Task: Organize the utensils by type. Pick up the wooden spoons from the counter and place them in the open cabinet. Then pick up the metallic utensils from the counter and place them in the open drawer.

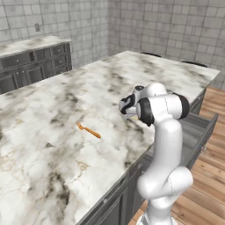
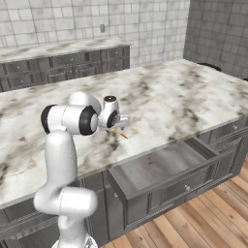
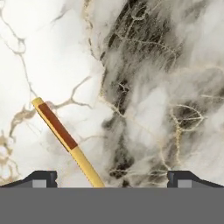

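Note:
A thin orange-brown metallic utensil (image 1: 89,130) lies flat on the white marbled counter (image 1: 52,167). My gripper (image 1: 129,117) hangs above the counter near its front edge, to the right of the utensil. In the hand view the utensil (image 3: 65,140) runs diagonally at the lower left, its shaft running down to the right of my left fingertip (image 3: 41,177). The gripper (image 3: 112,177) is open with nothing between its fingers. From the right base view the utensil (image 2: 120,132) peeks out just under my gripper (image 2: 119,126). The open drawer (image 2: 160,169) juts out below the counter edge, empty. The wooden spoons and the open cabinet are out of view.
A second marbled counter over dark grey cabinets (image 1: 30,66) runs along the tiled back wall. The drawer (image 1: 200,132) sticks out over the wooden floor (image 1: 211,158) beside my base. Two dark rounded seat tops (image 1: 193,63) show past the counter's far edge.

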Controlling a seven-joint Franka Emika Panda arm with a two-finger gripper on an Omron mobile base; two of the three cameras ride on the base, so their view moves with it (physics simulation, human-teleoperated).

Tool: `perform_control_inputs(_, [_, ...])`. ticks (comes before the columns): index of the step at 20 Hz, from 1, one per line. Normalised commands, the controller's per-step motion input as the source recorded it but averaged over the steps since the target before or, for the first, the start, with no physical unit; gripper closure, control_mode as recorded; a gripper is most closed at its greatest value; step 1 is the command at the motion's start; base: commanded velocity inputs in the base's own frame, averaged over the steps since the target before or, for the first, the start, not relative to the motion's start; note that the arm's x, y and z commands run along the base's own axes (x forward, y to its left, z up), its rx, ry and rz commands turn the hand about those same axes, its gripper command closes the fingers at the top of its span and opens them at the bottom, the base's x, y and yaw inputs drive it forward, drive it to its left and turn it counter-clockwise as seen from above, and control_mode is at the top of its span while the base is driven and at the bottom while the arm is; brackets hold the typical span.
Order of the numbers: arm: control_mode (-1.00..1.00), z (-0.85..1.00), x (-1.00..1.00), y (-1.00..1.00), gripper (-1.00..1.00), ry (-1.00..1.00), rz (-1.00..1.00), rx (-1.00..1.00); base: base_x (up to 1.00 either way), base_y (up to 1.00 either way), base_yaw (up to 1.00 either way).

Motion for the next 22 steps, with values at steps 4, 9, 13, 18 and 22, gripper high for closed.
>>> perform_control_inputs(4, [-1.0,-0.46,0.3,-0.7,-1.0,0.07,0.29,0.0,0.0,0.0,0.0])
perform_control_inputs(9, [-1.0,-0.53,0.39,-0.66,-1.0,0.09,0.31,0.0,0.0,0.0,0.0])
perform_control_inputs(13, [-1.0,-0.55,0.32,-0.67,-1.0,0.05,0.32,0.0,0.0,0.0,0.0])
perform_control_inputs(18, [-1.0,-0.69,-0.21,-0.45,1.0,0.01,0.21,0.0,0.0,0.0,0.0])
perform_control_inputs(22, [-1.0,-0.6,-0.66,-0.37,1.0,0.0,0.11,0.02,0.0,0.0,0.0])
